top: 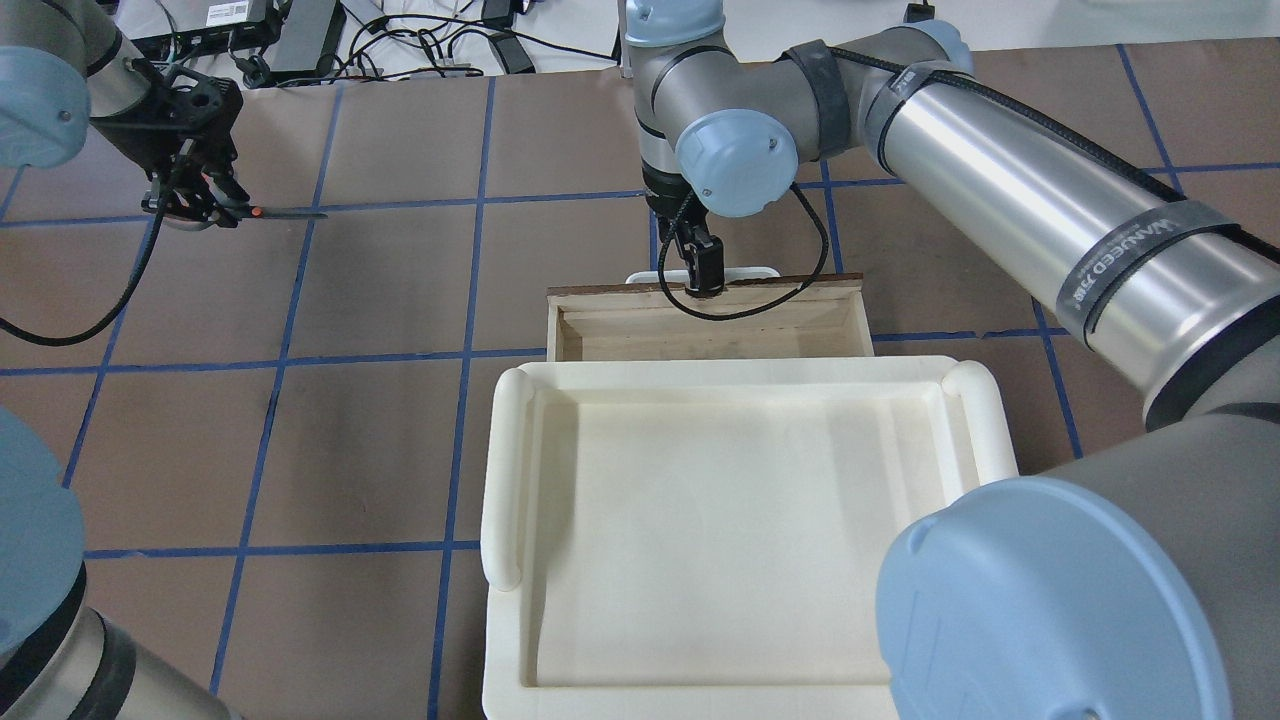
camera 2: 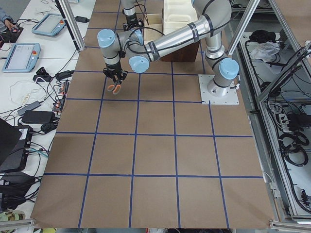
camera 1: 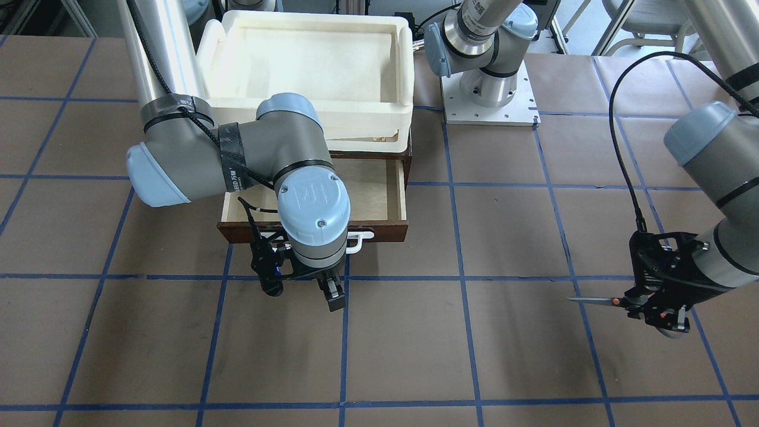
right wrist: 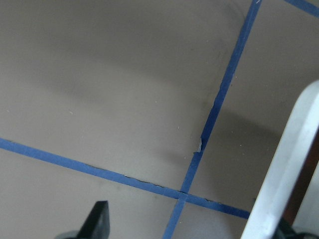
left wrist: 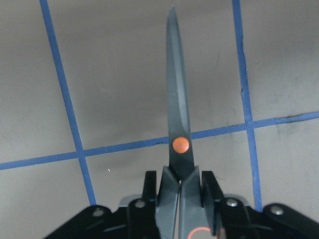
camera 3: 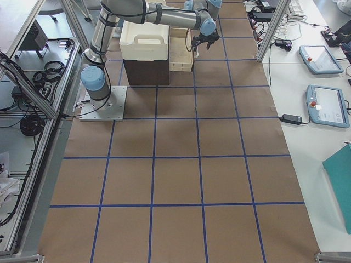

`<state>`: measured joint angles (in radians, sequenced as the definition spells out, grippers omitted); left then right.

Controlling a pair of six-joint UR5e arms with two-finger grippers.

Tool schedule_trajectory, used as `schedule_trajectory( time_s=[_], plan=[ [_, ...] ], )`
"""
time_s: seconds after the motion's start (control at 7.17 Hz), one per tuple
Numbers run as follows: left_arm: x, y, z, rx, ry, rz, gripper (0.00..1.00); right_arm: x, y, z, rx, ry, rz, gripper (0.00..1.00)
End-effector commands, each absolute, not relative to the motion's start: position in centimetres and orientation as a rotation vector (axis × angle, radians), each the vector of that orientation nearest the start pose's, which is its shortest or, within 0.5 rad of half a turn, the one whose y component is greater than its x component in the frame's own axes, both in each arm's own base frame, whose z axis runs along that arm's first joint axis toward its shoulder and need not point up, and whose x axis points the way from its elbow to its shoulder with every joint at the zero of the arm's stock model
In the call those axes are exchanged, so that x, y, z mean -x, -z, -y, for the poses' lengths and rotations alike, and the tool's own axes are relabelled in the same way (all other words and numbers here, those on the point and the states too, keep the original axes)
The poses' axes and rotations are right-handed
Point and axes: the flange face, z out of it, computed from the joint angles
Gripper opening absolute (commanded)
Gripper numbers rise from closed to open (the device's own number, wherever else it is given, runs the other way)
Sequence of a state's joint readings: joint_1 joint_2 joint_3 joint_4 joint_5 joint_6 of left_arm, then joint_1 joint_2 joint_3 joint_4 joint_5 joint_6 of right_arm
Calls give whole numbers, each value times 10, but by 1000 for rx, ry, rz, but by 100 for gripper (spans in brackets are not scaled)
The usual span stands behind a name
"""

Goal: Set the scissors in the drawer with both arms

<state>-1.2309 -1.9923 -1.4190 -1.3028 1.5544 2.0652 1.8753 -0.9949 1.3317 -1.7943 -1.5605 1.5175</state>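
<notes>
The scissors (camera 1: 599, 300) have grey and orange handles, an orange pivot dot and closed blades. My left gripper (camera 1: 658, 308) is shut on their handles and holds them level above the table, far to the side of the drawer. In the left wrist view the scissors (left wrist: 178, 124) point away from the fingers (left wrist: 208, 191). The dark wooden drawer (camera 1: 385, 228) is pulled open and shows an empty pale interior (top: 700, 335). My right gripper (camera 1: 332, 290) is open, just in front of the white bar handle (camera 1: 362, 240). The handle (right wrist: 289, 174) shows beside its right finger in the right wrist view.
A cream-white plastic tray (top: 510, 480) sits on top of the dark box, above the drawer. The left arm's base plate (camera 1: 489, 112) stands beside the box. Brown paper with a blue tape grid covers the table (camera 1: 522, 356).
</notes>
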Motion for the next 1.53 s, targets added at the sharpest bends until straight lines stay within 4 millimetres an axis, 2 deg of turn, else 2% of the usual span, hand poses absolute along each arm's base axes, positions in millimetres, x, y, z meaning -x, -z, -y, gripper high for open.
schedule_trajectory(
  time_s=[0.0, 0.28, 0.56, 0.84, 1.39],
  plan=[
    [-75, -360, 655, 2380, -27, 2053, 3, -315, -281, 632, -1825, -122, -2645, 100],
    [-71, -366, 654, 2385, -32, 2057, 2, -309, -277, 637, -1837, -128, -2640, 100],
    [-65, -370, 653, 2390, -35, 2058, 1, -311, -281, 642, -1832, -115, -2633, 100],
    [-65, -370, 653, 2381, -46, 2063, 0, -312, -274, 648, -1833, -120, -2636, 100],
    [-64, -371, 653, 2380, -51, 2065, 0, -312, -277, 649, -1832, -110, -2634, 100]
  ],
)
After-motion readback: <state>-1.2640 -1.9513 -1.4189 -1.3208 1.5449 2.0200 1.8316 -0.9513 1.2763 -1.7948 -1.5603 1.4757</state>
